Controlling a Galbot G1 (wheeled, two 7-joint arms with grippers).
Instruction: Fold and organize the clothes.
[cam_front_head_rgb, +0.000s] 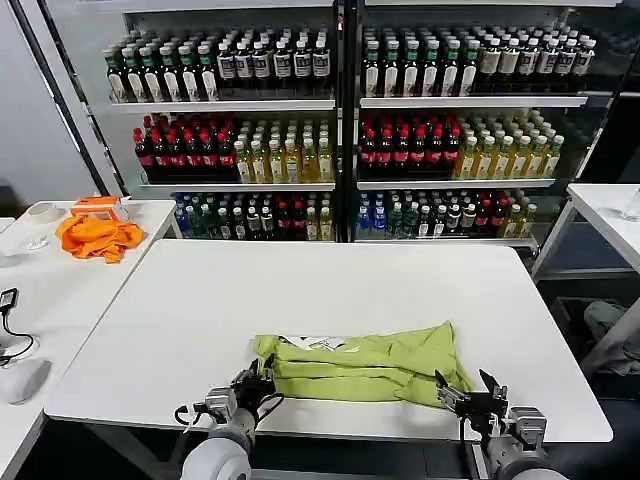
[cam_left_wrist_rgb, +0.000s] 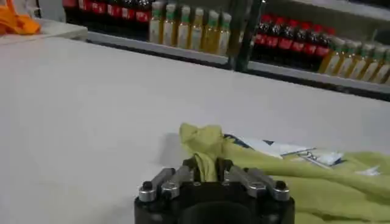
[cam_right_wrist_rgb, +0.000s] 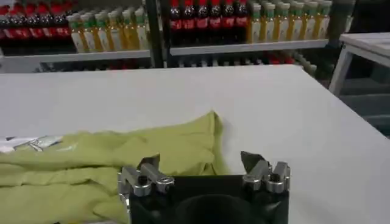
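The lime T-shirt (cam_front_head_rgb: 360, 366) lies folded into a long band across the near part of the white table (cam_front_head_rgb: 330, 290), a white label (cam_front_head_rgb: 318, 343) showing on its top. My left gripper (cam_front_head_rgb: 252, 385) is at the band's near left corner, shut on a bunched fold of the shirt (cam_left_wrist_rgb: 206, 159) between its fingers. At the band's near right corner my right gripper (cam_front_head_rgb: 468, 392) stands open, fingers (cam_right_wrist_rgb: 148, 163) wide apart, with the shirt's edge (cam_right_wrist_rgb: 183, 149) lying just ahead of them and nothing clasped.
An orange cloth (cam_front_head_rgb: 98, 237) and a roll of tape (cam_front_head_rgb: 44, 212) sit on a side table at the left. Shelves of bottles (cam_front_head_rgb: 340, 140) stand behind the table. Another white table (cam_front_head_rgb: 605, 210) is at the right. The far half of the work table is bare.
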